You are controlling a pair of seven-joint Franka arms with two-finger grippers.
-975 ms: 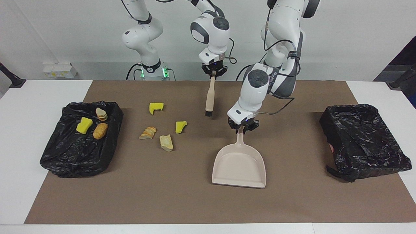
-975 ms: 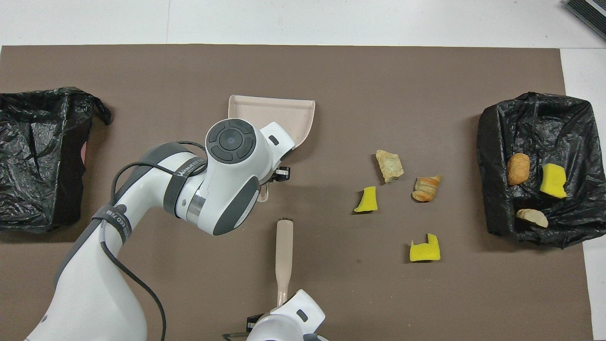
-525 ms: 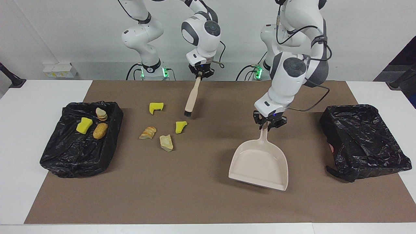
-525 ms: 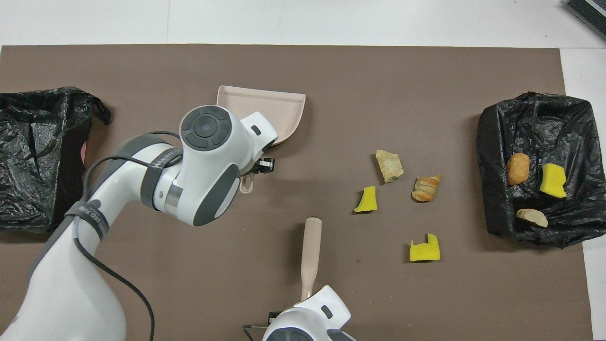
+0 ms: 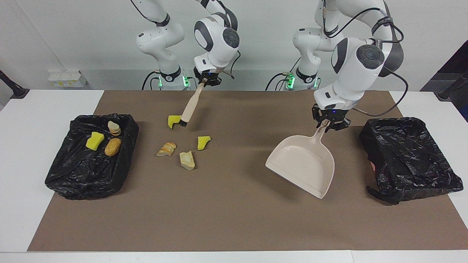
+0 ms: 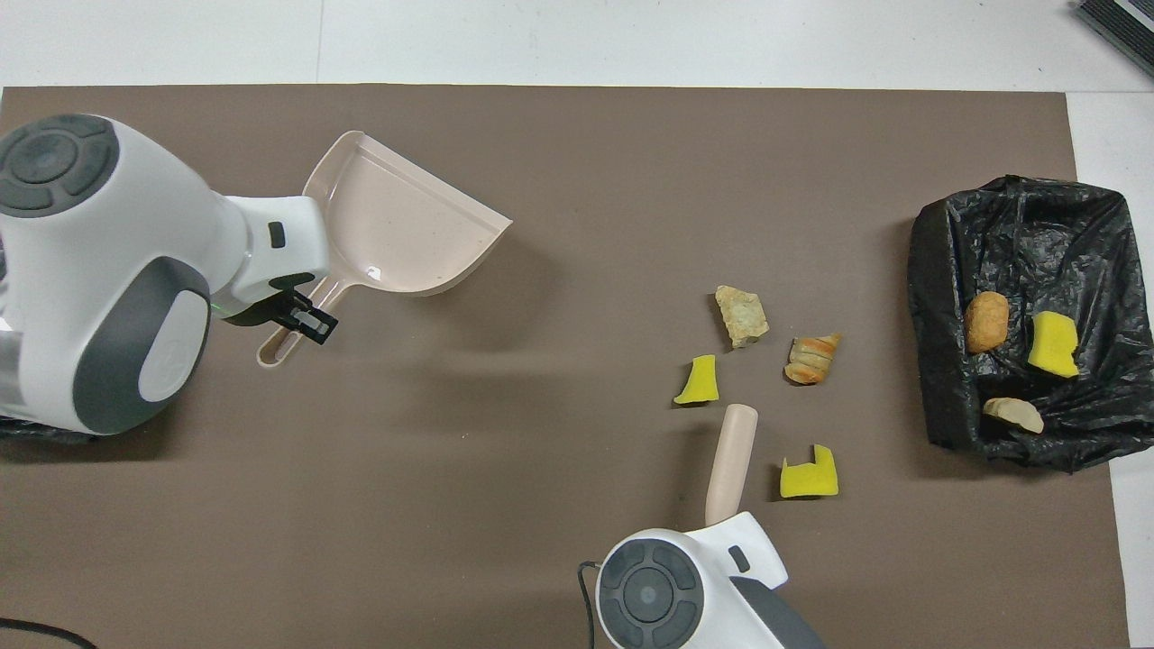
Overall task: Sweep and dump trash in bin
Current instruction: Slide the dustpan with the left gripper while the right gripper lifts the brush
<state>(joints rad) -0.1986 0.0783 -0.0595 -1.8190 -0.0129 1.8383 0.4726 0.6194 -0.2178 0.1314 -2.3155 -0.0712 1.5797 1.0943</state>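
Facing view: two white arms mid-job over a brown mat point(image 5: 234, 219), cleanup approx. half done by my count.
Trash binned: 3 chunks, a yellow sponge wedge point(image 5: 94, 141), a tan sliced bread lump point(image 5: 114, 128) and an orange-brown bread roll point(image 5: 112, 146), lie in the black plastic-lined bin point(image 5: 73, 175) at the right arm's end of the table.
Trash left: 4 chunks on the mat beside that bin, i.e. a notched yellow sponge piece point(image 5: 173, 121), a small yellow sponge wedge point(image 5: 203, 142), a striped tan bread slice point(image 5: 166, 149) and a pale crusty bread chunk point(image 5: 187, 160).
Right gripper point(image 5: 206, 80): clamped tight on the handle top of a beige wooden brush point(image 5: 190, 107), which slants down w/ bristles just beside the notched piece; contact can't be told.
Left gripper point(image 5: 330, 122): clamped on the handle of the beige plastic dustpan point(image 5: 303, 164), pan lifted, tilted and empty, over the mat near a second black-lined bin point(image 5: 406, 157).
Second bin: no trash visible inside.
Outlook: dustpan is well apart from the loose chunks, so, I reckon, it must come back beside them before sweeping; then lift & dump.
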